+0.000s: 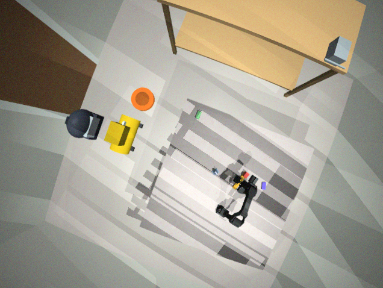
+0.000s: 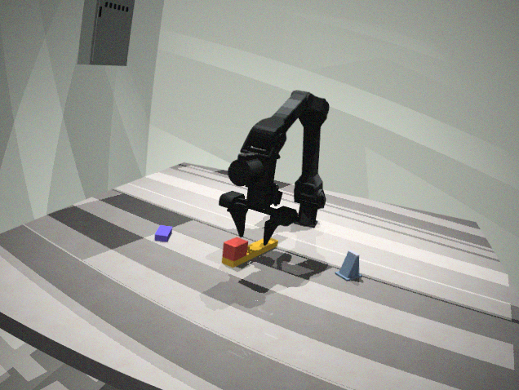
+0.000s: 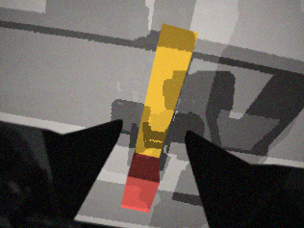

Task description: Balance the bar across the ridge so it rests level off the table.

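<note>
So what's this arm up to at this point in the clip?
The black arm's gripper is open, its fingers poised around the yellow bar without gripping it. The bar lies on the table, a red block on one end. The blue ridge stands apart, so the balancing is yet to be done.
</note>
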Controlling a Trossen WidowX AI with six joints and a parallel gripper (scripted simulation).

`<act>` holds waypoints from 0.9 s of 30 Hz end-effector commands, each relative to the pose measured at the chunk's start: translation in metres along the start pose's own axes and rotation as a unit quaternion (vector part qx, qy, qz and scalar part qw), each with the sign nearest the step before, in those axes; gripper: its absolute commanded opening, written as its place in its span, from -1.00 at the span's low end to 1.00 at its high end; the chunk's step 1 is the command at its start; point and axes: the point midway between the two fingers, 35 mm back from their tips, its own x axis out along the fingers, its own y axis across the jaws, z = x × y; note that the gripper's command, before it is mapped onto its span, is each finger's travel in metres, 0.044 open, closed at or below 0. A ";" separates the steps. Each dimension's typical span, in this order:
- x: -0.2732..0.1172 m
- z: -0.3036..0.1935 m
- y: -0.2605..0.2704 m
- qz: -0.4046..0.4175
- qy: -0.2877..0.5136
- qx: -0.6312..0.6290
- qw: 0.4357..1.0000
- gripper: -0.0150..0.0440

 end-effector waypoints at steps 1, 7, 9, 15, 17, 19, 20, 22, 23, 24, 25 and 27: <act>0.005 0.001 -0.001 -0.002 0.002 0.002 1.000 0.58; 0.013 0.001 -0.001 -0.002 0.002 0.002 1.000 0.58; 0.017 0.001 -0.001 -0.002 0.002 0.002 1.000 0.58; 0.026 0.001 -0.001 -0.002 0.001 0.002 1.000 0.58; 0.029 0.001 -0.001 -0.002 0.001 0.002 1.000 0.58; 0.029 0.001 -0.001 -0.002 0.001 0.002 1.000 0.58; 0.029 0.001 -0.001 -0.002 0.001 0.002 1.000 0.58; 0.029 0.001 -0.001 -0.002 0.001 0.002 1.000 0.58; 0.029 0.001 -0.001 -0.002 0.001 0.002 1.000 0.58; 0.029 0.001 -0.001 -0.002 0.001 0.002 1.000 0.58; 0.029 0.001 -0.001 -0.002 0.001 0.002 1.000 0.58; 0.029 0.001 -0.001 -0.002 0.001 0.002 1.000 0.58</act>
